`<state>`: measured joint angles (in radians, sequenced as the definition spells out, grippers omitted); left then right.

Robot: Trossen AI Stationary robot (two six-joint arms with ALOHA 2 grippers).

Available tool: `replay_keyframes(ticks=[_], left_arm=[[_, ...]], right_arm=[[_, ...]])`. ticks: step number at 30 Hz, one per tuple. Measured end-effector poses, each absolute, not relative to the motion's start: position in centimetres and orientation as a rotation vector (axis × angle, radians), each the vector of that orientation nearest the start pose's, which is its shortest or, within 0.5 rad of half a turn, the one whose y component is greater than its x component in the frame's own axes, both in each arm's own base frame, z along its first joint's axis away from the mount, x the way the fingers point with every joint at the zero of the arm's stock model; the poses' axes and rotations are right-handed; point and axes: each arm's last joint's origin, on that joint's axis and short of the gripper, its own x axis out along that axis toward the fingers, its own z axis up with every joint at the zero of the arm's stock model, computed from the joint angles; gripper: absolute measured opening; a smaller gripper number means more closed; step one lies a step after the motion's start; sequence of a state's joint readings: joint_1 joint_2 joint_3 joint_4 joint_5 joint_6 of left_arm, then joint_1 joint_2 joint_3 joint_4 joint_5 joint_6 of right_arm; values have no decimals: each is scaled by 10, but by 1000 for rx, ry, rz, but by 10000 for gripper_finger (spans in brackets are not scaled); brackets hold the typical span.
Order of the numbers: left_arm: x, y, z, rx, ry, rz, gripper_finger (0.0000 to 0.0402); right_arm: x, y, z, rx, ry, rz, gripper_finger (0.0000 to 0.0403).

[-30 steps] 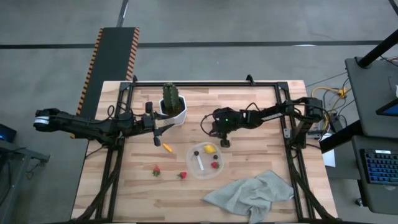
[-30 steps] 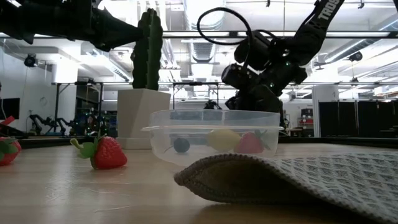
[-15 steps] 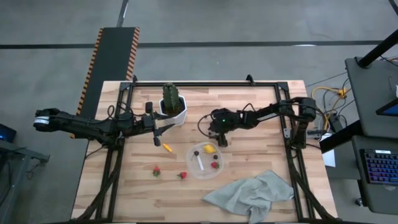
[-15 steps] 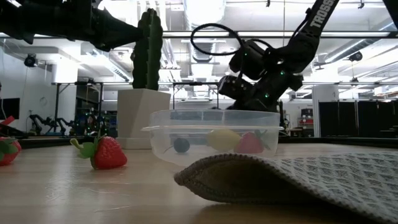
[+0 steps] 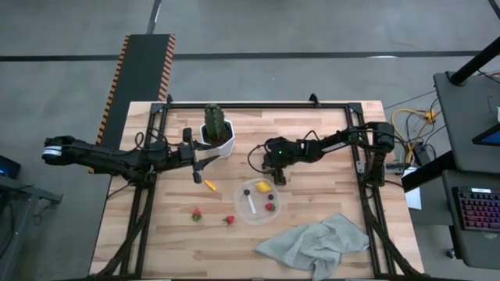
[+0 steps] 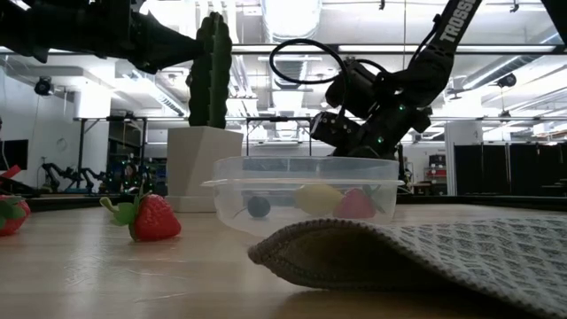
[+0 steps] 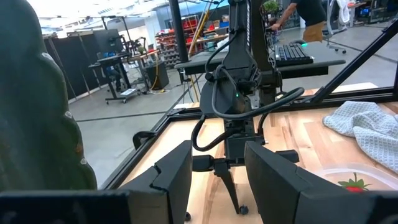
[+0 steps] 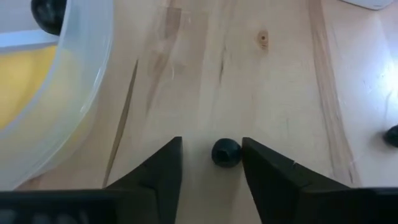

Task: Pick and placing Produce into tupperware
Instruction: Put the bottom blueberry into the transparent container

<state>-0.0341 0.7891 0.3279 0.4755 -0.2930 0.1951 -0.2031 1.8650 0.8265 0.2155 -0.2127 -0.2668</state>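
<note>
1. Right gripper point(image 8: 211, 163): fingers parted, holding nothing, straddling a dark berry point(image 8: 226, 152) on the table, low beside the tupperware point(image 5: 259, 201) for a short carry.
2. Tupperware: already holds a lemon point(image 5: 263, 186), a strawberry point(image 5: 269, 207) and a berry.
3. Left gripper point(image 5: 200, 165): parted, empty, waiting near the carrot piece point(image 5: 209, 185).
</note>
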Motion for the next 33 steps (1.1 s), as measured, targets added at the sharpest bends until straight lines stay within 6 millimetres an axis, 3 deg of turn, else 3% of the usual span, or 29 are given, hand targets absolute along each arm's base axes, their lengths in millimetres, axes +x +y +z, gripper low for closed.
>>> replay_keyframes(ticks=[17,33], left_arm=[[176,2,237,192,11,259,135],[176,2,236,193,17,259,135]], right_arm=[[332,-62,105,-89,794,117,34],[333,-63,106,-90,792,114,10]])
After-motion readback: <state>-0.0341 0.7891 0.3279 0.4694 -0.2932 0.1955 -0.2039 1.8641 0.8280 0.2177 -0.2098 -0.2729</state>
